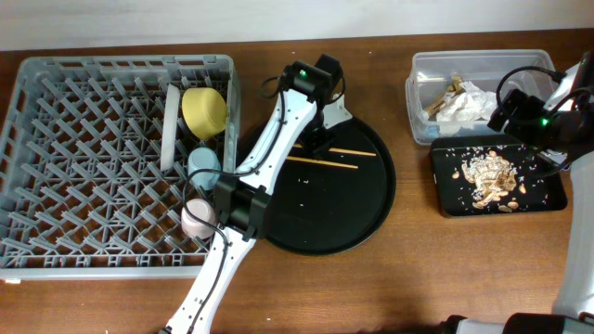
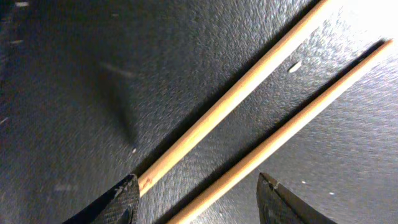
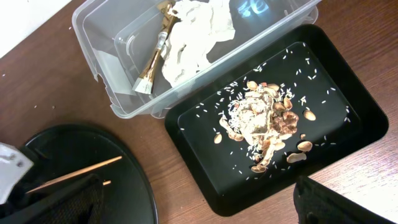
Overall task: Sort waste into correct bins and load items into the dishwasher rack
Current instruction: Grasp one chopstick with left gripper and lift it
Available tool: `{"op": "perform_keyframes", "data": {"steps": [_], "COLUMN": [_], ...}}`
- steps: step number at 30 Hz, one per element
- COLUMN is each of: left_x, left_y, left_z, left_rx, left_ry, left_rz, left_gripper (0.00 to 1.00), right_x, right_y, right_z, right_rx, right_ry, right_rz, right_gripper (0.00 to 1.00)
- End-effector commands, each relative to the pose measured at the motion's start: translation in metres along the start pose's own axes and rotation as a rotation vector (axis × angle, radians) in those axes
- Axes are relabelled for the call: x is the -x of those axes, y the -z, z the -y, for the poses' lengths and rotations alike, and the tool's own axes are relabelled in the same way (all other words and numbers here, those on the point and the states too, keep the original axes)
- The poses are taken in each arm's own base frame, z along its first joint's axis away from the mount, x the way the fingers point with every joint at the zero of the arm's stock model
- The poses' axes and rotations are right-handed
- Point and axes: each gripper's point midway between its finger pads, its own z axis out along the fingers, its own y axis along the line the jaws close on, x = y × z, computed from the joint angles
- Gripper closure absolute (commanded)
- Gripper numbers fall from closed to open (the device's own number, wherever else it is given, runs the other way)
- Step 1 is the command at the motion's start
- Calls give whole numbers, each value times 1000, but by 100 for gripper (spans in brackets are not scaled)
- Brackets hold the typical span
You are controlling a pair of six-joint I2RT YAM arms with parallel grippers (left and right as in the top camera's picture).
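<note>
Two thin wooden chopsticks (image 1: 329,156) lie on the large round black tray (image 1: 325,213). My left gripper (image 1: 318,141) is low over them, open. In the left wrist view both chopsticks (image 2: 236,93) run between its fingertips (image 2: 127,193), and the left tip touches one stick's end. My right gripper (image 3: 196,186) hangs open above the table beside the shallow black tray (image 3: 205,180) of food scraps (image 3: 261,121). White napkins (image 3: 199,31) lie in the clear tub (image 3: 93,37). The dishwasher rack (image 1: 56,186) holds the plate (image 1: 170,125), yellow bowl (image 1: 204,109), blue cup (image 1: 202,164) and pink cup (image 1: 197,219).
The clear tub (image 1: 418,70) and the black scrap tray (image 1: 445,199) sit side by side at the table's right, with my right gripper (image 1: 509,109) above them. A gold-wrapped stick (image 3: 152,59) lies in the tub. Grains of rice are scattered over the scrap tray.
</note>
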Motion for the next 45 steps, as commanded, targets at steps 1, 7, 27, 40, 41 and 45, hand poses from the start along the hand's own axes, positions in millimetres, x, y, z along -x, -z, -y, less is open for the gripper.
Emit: {"op": "perform_keyframes", "data": {"steps": [1, 7, 27, 40, 41, 45], "left_x": [-4, 4, 21, 20, 20, 20], "left_y": [-25, -32, -56, -13, 1, 98], "left_z": [0, -4, -11, -6, -9, -27], "left_rx": [-28, -12, 14, 31, 40, 116], "left_ry": [-80, -83, -97, -71, -50, 57], "left_rz": [-34, -7, 43, 74, 91, 252], "left_gripper": [40, 50, 81, 100, 100, 100], "right_x": [5, 5, 5, 5, 5, 5], "right_y": [3, 3, 3, 3, 3, 3], "right_z": [1, 1, 1, 1, 1, 1], "right_rx": [-9, -9, -9, -9, -9, -9], "right_ry": [-6, -6, -6, -6, -6, -6], "right_rz": [16, 16, 16, 16, 16, 15], "right_gripper": [2, 1, 2, 2, 1, 2]}}
